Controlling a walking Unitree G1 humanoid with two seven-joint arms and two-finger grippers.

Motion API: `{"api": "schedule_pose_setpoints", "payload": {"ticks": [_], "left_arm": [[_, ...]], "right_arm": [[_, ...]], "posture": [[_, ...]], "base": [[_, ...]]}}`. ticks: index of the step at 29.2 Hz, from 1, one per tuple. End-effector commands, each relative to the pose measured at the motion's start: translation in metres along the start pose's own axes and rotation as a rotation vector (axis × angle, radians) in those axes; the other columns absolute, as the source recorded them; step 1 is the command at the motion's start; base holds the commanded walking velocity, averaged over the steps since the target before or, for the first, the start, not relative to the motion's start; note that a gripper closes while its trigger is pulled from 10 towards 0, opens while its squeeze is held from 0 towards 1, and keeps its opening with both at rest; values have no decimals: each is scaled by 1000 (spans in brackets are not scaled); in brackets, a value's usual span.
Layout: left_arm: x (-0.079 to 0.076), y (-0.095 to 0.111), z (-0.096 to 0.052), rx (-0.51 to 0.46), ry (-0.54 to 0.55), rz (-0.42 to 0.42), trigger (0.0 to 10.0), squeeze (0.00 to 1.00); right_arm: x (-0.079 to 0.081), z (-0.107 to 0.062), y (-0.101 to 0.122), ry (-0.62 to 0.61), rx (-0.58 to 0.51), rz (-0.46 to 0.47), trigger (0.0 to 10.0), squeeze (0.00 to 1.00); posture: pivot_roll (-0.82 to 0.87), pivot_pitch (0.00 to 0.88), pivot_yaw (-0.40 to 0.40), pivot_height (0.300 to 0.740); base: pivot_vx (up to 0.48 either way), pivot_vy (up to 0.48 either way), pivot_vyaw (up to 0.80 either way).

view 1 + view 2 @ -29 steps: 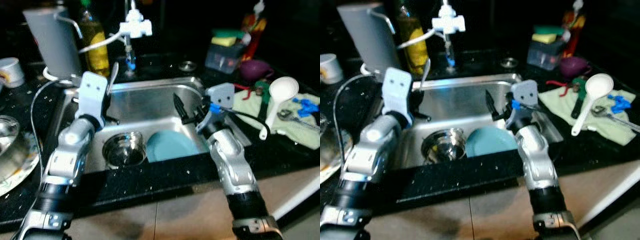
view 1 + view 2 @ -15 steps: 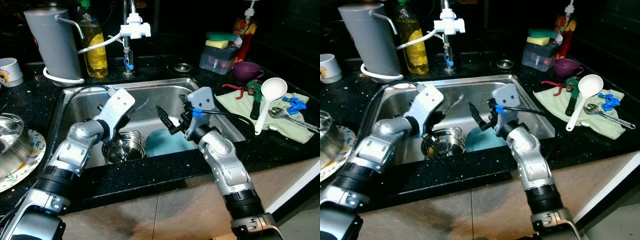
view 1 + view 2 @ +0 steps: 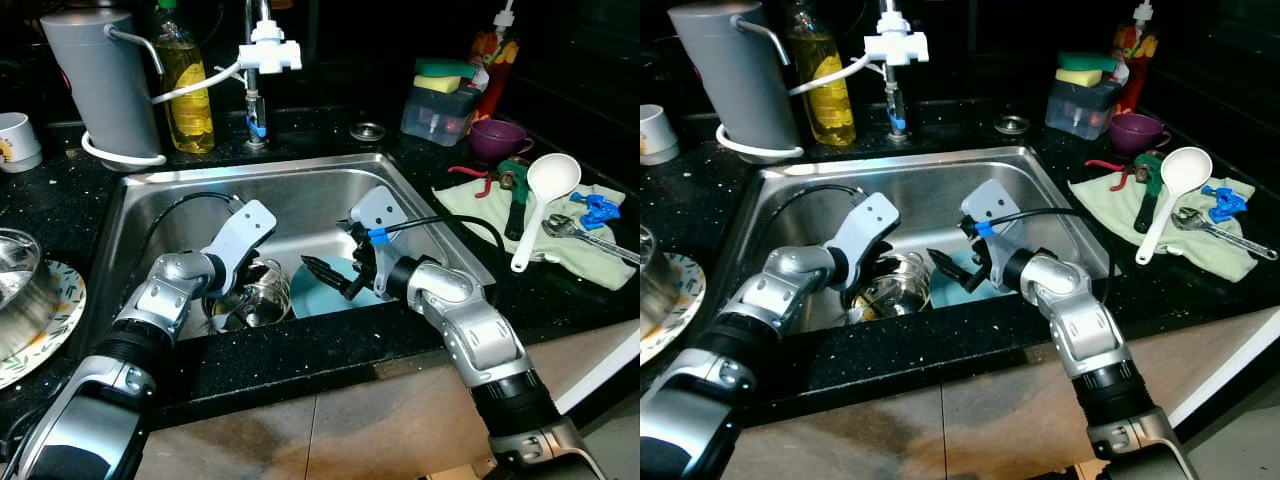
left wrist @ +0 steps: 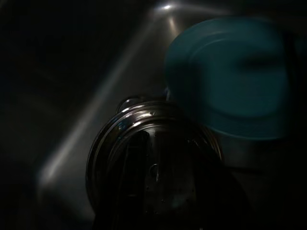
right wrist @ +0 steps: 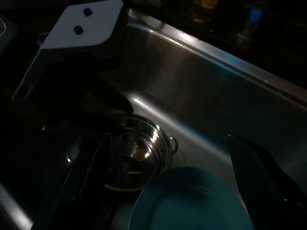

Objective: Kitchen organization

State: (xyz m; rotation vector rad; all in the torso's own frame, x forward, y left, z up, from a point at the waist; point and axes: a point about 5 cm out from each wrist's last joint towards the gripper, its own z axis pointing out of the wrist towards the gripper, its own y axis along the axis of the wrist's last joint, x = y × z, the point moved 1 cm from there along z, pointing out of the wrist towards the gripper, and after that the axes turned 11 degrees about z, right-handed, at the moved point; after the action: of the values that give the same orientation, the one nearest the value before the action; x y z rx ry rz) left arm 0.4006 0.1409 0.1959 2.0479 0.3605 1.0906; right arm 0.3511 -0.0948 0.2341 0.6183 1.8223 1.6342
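Both grippers were down inside the steel sink (image 3: 300,195). The left gripper (image 3: 872,272) was at the rim of the metal strainer pot (image 3: 252,296); whether its fingers gripped it, I could not tell. The right gripper (image 3: 330,280) hovered with fingers spread, holding nothing, just over the teal plate (image 5: 192,201) beside the pot.

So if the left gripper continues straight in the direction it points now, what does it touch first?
Most likely the steel strainer bowl in the sink: the left gripper points down into it. The teal plate lies beyond; depth is uncertain.
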Motion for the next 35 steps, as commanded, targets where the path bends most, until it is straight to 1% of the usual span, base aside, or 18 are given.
{"api": "schedule_pose_setpoints", "payload": {"ticks": [1, 3, 5, 6, 7, 8, 9, 10, 11, 15, 17, 19, 20, 21, 24, 27, 30, 35], "left_arm": [[0, 6, 2, -16, -8, 31, 10000, 0], [4, 9, 1, -29, 7, 31, 10000, 0], [15, 19, -6, -96, 52, 6, 10000, 0], [20, 28, -10, -166, 82, -17, 10000, 0], [27, 42, -20, -281, 127, -73, 10000, 0], [31, 50, -27, -359, 157, -110, 10000, 0], [31, 50, -27, -359, 157, -110, 10000, 0], [33, 57, -36, -423, 191, -133, 10000, 0], [34, 60, -41, -454, 209, -142, 10000, 0], [28, 63, -52, -489, 279, -207, 10000, 0], [24, 62, -58, -506, 371, -231, 10000, 0], [18, 57, -62, -497, 426, -298, 10000, 0], [12, 53, -63, -487, 419, -305, 10000, 0], [12, 53, -63, -487, 419, -305, 10000, 0], [1, 49, -66, -471, 406, -318, 10000, 0], [-3, 48, -68, -460, 396, -350, 10000, 0], [-5, 47, -71, -444, 400, -340, 10000, 0], [-4, 48, -73, -440, 418, -358, 10000, 0]], "right_arm": [[6, 0, 2, 31, 13, -11, 10000, 0], [7, -1, 3, 34, 8, -1, 10000, 0], [8, -3, 8, 40, -26, 42, 10000, 0], [9, -4, 10, 36, -52, 65, 10000, 0], [9, -6, 13, 26, -102, 105, 10000, 0], [9, -8, 15, 19, -135, 131, 10000, 0], [9, -8, 15, 19, -135, 131, 10000, 0], [8, -10, 17, -3, -170, 165, 10000, 0], [8, -12, 17, -17, -188, 185, 10000, 0], [3, -18, 19, -136, -293, 278, 10000, 0], [2, -20, 20, -174, -336, 312, 10000, 0], [4, -22, 20, -197, -371, 342, 10000, 0], [6, -22, 18, -200, -397, 380, 10000, 0], [6, -22, 18, -200, -397, 380, 10000, 0], [14, -20, 12, -195, -419, 438, 10000, 0], [19, -18, 10, -186, -409, 442, 10000, 0], [23, -16, 8, -180, -397, 440, 10000, 0], [28, -12, 6, -166, -383, 447, 10000, 0]], "posture": [[-23, 114, -21, 740], [-23, 114, -21, 740], [-24, 114, -19, 740], [-23, 114, -21, 740], [-22, 114, -23, 740], [-21, 115, -26, 740], [-21, 115, -26, 740], [-19, 116, -28, 740], [-19, 116, -28, 740], [-10, 120, -36, 740], [-8, 121, -36, 740], [-10, 122, -33, 740], [-12, 121, -32, 740], [-12, 121, -32, 740], [-11, 121, -33, 740], [-11, 121, -33, 740], [-7, 123, -41, 740], [-7, 123, -41, 740]], "base": [[0, 0, 0], [0, 0, 0], [0, 0, 0], [0, 0, 0], [0, 0, 0], [0, 0, 0], [0, 0, 0], [0, 0, 0], [0, 0, 0], [0, 0, 0], [0, 0, 0], [0, 0, 0], [0, 0, 0], [0, 0, 0], [0, 0, 0], [0, 0, 0], [0, 0, 0], [-368, 0, 0]]}}
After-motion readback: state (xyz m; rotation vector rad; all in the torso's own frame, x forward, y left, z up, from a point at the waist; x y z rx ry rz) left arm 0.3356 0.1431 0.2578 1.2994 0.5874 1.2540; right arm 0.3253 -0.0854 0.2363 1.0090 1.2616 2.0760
